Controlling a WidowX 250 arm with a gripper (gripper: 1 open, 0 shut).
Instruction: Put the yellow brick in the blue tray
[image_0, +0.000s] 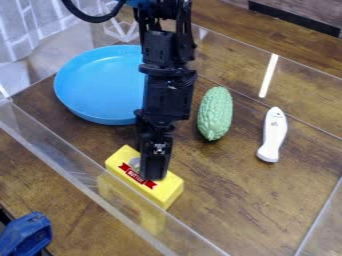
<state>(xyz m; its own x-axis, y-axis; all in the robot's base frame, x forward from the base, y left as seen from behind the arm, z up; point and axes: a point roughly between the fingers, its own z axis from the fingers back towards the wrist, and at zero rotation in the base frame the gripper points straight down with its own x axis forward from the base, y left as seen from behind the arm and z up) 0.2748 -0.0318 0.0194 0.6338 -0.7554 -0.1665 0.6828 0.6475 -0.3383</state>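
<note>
The yellow brick (134, 180) lies on the wooden table near the front edge, its red label facing up. My gripper (155, 168) points steeply down right over it, and its dark fingers (156, 157) stand open astride the brick's top without lifting it. The blue tray (83, 85) sits behind and to the left, partly hidden by the black arm. Part of the brick's middle is covered by the fingers.
A green bumpy gourd (214, 113) lies right of the arm. A white handle-shaped object (271, 134) rests further right. A clear plastic wall (80, 190) runs along the front of the table. A blue object (24, 236) shows at the bottom left corner.
</note>
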